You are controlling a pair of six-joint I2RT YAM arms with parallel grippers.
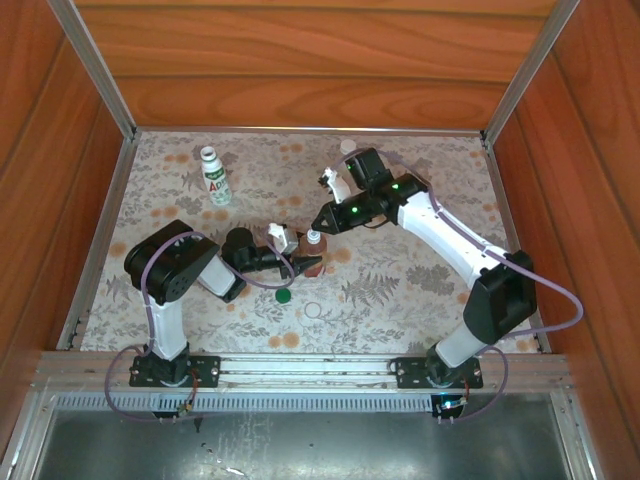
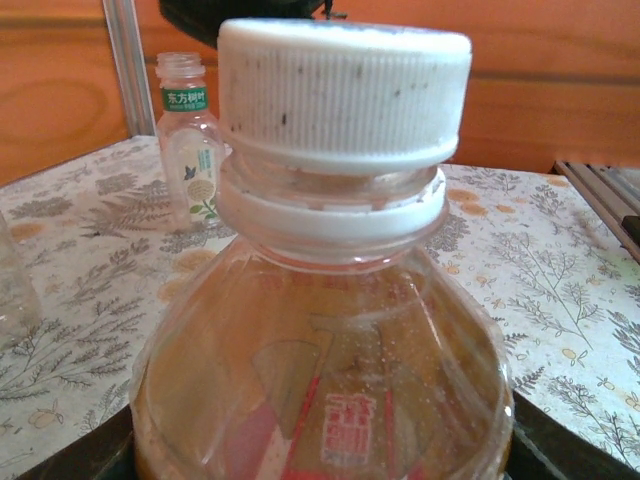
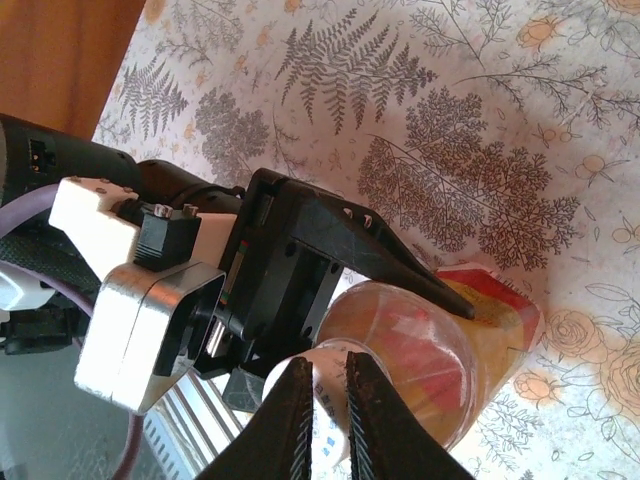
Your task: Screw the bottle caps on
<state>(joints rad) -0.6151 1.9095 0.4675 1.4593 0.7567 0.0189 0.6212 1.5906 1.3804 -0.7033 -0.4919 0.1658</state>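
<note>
The amber bottle (image 1: 312, 262) with a red label stands upright on the patterned table, and my left gripper (image 1: 306, 267) is shut round its body. A white ribbed cap (image 2: 345, 90) sits on the amber bottle's (image 2: 320, 380) neck. My right gripper (image 3: 327, 365) hangs directly over that cap (image 3: 331, 405), its two fingers drawn together with only a slit between them; whether the tips touch the cap I cannot tell. In the right wrist view a black left finger (image 3: 400, 265) lies along the bottle (image 3: 430, 350). A dark green cap (image 1: 284, 295) lies just in front of the bottle.
A white bottle (image 1: 215, 178) with a green label stands at the back left. An uncapped clear bottle (image 2: 190, 140) with a greenish label stands behind the amber one. A clear ring-shaped cap (image 1: 318, 311) lies near the green cap. Wooden walls enclose the table.
</note>
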